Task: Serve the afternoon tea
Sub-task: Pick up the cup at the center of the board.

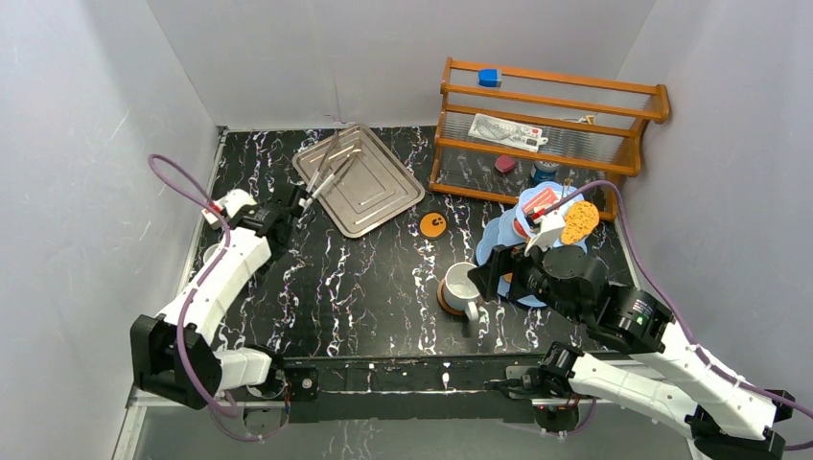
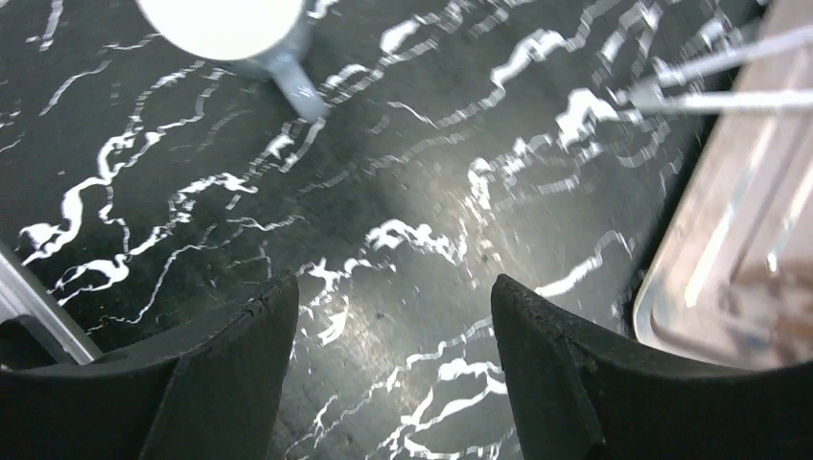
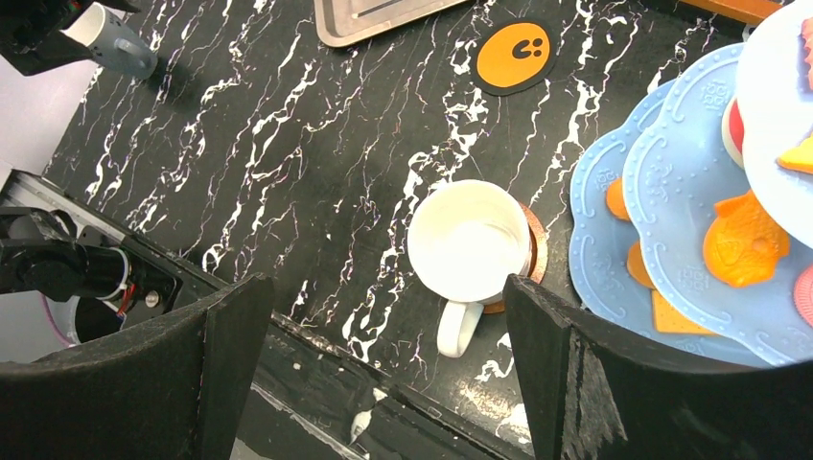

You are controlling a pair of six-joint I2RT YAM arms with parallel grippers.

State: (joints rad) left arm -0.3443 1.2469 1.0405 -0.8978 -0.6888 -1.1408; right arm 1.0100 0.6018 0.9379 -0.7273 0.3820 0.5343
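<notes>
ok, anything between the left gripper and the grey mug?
Nothing visible. Only tabletop lies between the partly open left gripper and the grey mug; tray and tongs sit off to the side.

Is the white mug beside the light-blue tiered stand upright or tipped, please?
Upright: the white mug sits on a round brown saucer, mouth facing up.

Lab test booth, bare grey walls
</notes>
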